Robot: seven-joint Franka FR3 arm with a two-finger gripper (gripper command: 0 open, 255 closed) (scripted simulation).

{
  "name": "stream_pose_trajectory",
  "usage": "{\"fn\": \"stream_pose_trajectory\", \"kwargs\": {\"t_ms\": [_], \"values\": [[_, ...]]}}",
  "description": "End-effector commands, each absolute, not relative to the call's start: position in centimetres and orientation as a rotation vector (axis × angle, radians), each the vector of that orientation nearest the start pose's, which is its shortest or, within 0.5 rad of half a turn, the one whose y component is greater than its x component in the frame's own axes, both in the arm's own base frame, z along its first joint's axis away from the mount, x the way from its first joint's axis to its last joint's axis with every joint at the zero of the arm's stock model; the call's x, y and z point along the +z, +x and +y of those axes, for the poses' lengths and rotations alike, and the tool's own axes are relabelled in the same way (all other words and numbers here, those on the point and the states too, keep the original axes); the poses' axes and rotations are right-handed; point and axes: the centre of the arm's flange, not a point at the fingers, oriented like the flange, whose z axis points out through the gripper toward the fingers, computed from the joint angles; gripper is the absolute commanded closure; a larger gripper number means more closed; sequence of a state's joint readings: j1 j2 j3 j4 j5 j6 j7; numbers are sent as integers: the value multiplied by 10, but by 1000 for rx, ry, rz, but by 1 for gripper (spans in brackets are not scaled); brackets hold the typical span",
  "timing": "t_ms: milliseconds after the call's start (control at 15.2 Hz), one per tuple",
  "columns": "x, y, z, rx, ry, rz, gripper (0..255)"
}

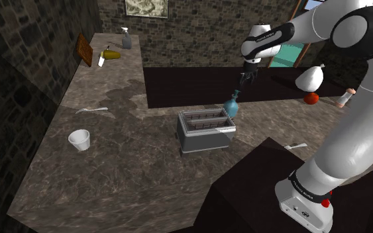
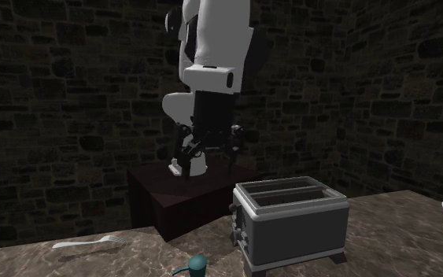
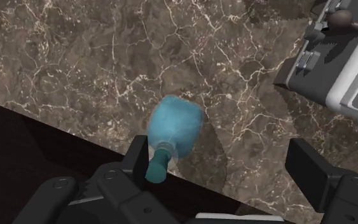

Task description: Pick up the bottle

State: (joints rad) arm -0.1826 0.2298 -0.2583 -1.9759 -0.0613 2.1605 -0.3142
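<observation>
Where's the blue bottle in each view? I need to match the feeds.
Shoulder view: bottle just beyond the toaster, under the jaws.
Second exterior view: bottle at the bottom edge, left of the toaster.
Wrist view: bottle's neck between the open jaws, close to one.
Shared landmark: the toaster.

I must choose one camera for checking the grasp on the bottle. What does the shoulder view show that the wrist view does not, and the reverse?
Shoulder view's own: the white arm on its stand, a white cup, a fork and a red fruit.
Wrist view's own: the fingers stand wide apart. The neck of the blue bottle lies close beside one finger, far from the other. Whether it touches cannot be told.
Shared: the bottle, the gripper above it, the grey toaster and the marbled counter.
</observation>
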Motion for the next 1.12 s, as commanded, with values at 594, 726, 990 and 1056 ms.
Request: {"fn": "stream_pose_trajectory", "kwargs": {"t_ms": [594, 726, 990, 1056], "values": [[270, 612, -336, 140, -3219, 152, 0], [260, 612, -336, 140, -3219, 152, 0], [239, 612, -336, 140, -3219, 152, 0], [233, 612, -336, 140, -3219, 152, 0]]}}
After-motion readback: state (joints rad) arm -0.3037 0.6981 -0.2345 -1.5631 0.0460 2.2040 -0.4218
